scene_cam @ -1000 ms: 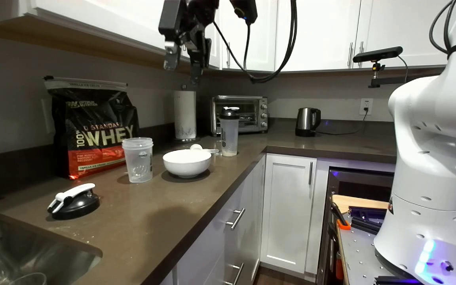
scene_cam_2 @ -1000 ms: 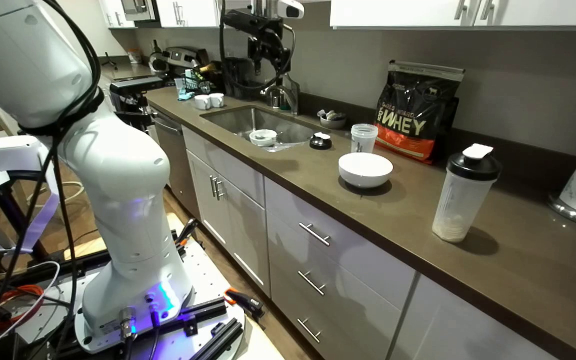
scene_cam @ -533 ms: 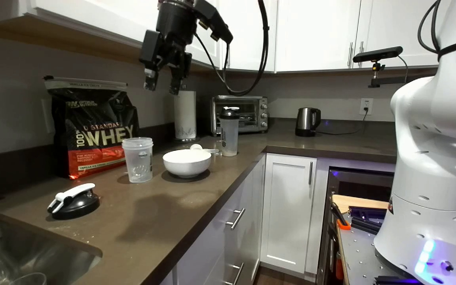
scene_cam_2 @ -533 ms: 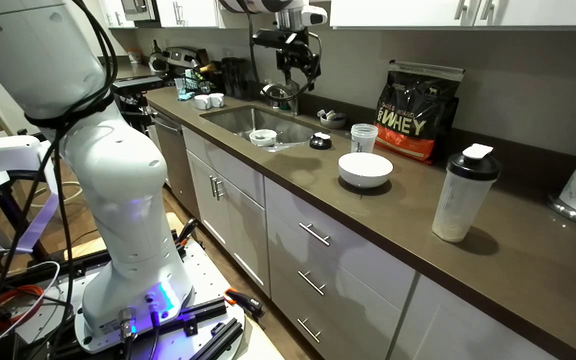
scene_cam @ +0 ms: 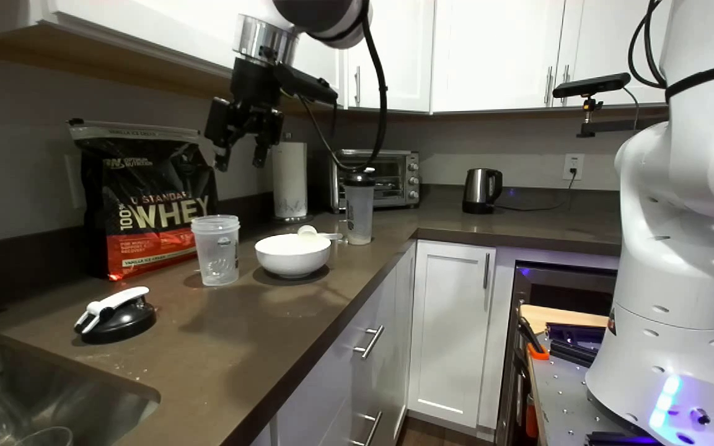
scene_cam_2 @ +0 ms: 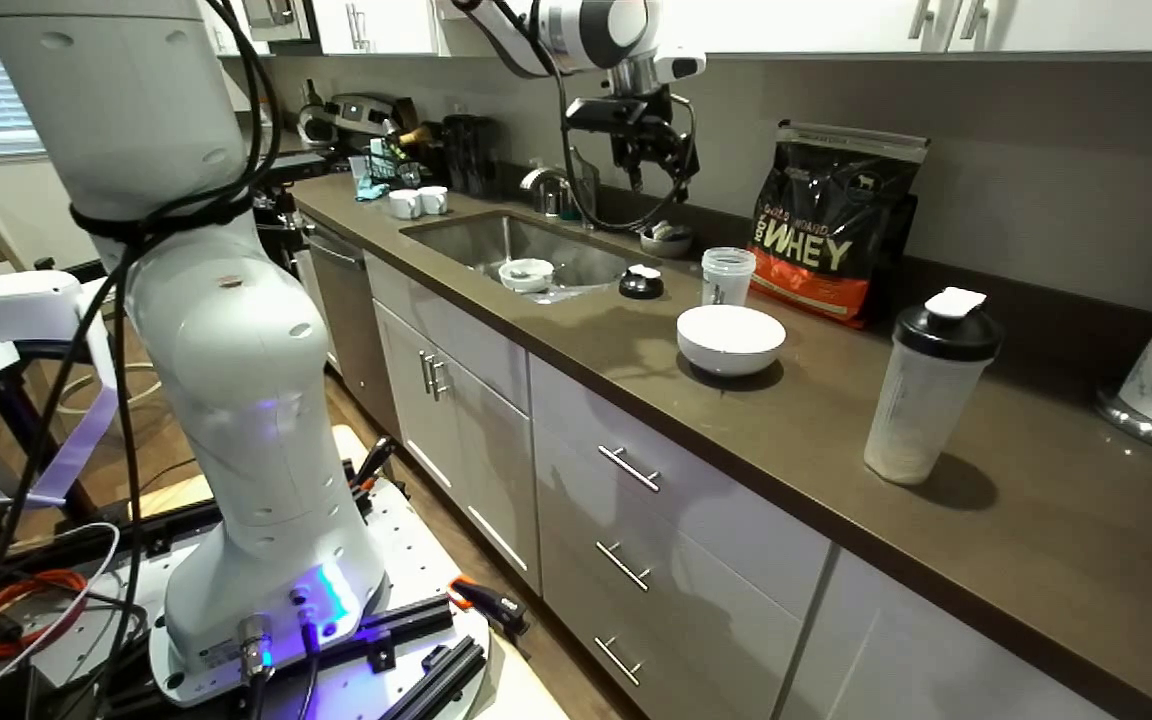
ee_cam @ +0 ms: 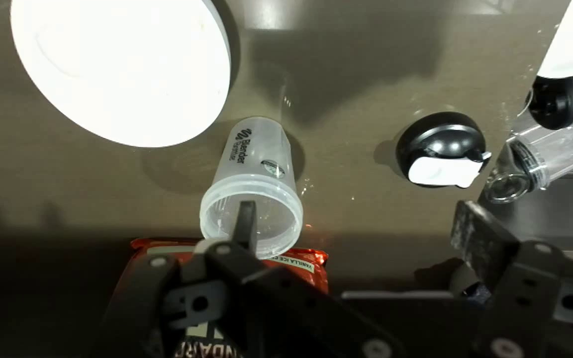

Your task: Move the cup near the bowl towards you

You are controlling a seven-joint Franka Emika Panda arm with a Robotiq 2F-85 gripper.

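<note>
Got gripper [scene_cam: 241, 160] up in the air above the counter [scene_cam: 208, 396], pointing down, with fingers [ee_cam: 246, 226] well apart. Higher than the cup [scene_cam: 217, 251] and away from it in both exterior views. In the wrist view, one finger across the cup's mouth by line of sight only, the other well off toward the sink [ee_cam: 565, 214].

Got cup upright on the counter, see-through, uncapped, lettered on the side. Right by the bag [scene_cam: 146, 210]; can't tell if touching. Between lid [scene_cam: 123, 321] and bowl [scene_cam: 292, 257] in an exterior view, closer to the bowl, with a gap showing.

White bowl, right way up on the counter, partly covering the cup [scene_cam_2: 726, 275] in an exterior view. Black lid with white flap, down on the counter near the sink. Shaker [scene_cam_2: 934, 400] on the bowl's other side, upright, capped, with pale stuff at the bottom. White piece [scene_cam: 307, 230] behind the bowl, partly hidden. Farther back: roll [scene_cam: 290, 179], oven [scene_cam: 392, 176], kettle [scene_cam: 478, 189]. Past the sink in an exterior view, white mugs [scene_cam_2: 406, 205].
</note>
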